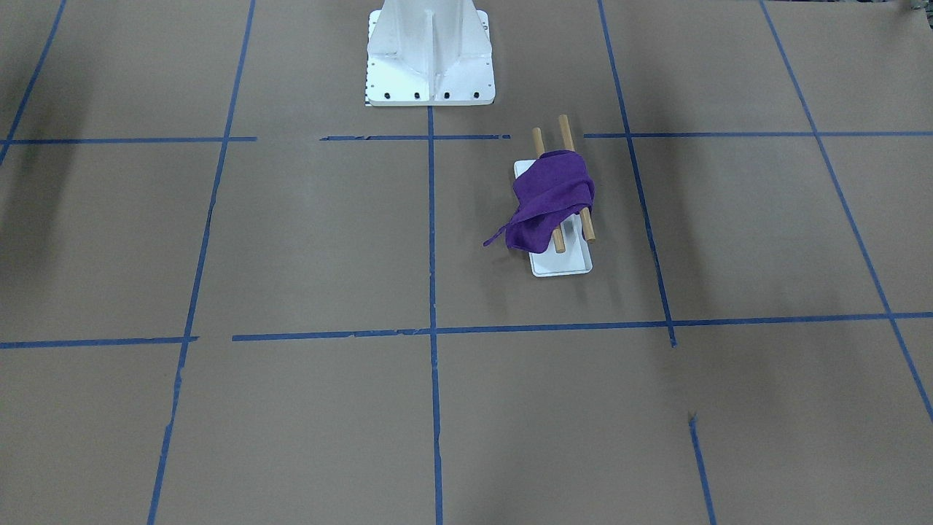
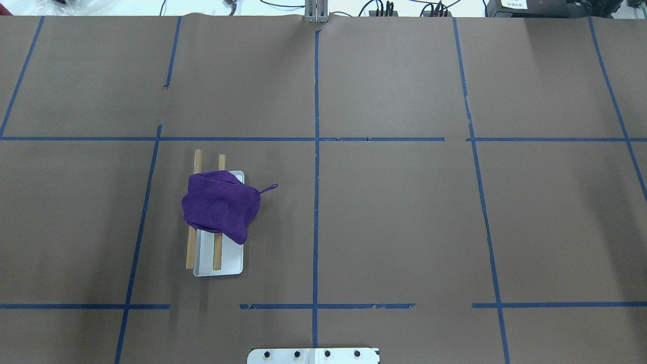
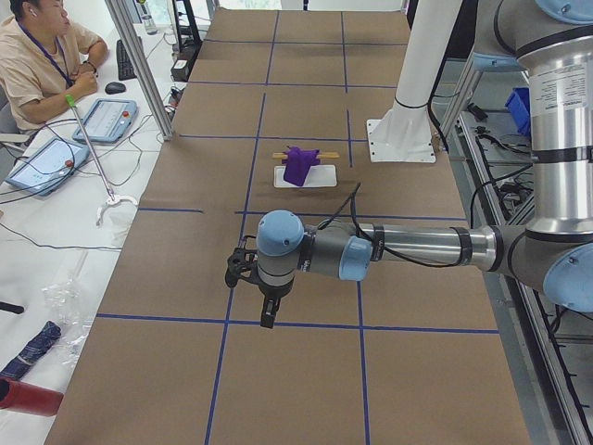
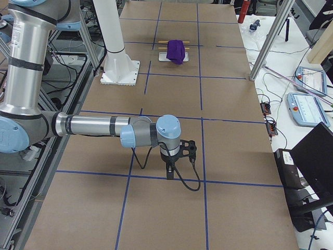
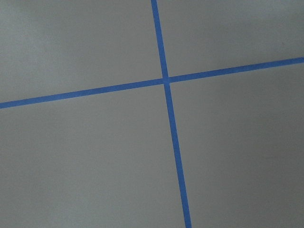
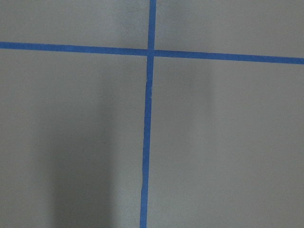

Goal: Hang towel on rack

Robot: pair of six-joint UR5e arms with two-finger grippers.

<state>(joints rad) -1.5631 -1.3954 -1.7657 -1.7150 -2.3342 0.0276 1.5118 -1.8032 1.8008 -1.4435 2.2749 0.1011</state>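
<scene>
Towel: purple, bunched, draped across both wooden rods of the rack. Rod ends stick out bare on either side of it. One fold sags over the rack's white tray; a small loop pokes out toward the counter's centre line. The rack sits on the robot's left half of the counter, which is brown paper gridded with blue tape.

Left arm: stretched level above the counter, well apart from the rack. Left jaws point down; seen from the side only, so I cannot tell if they are open or closed.

Right arm: likewise at the far end. Right jaws: cannot tell either.

Both wrist cameras show only paper and tape crossings.
</scene>
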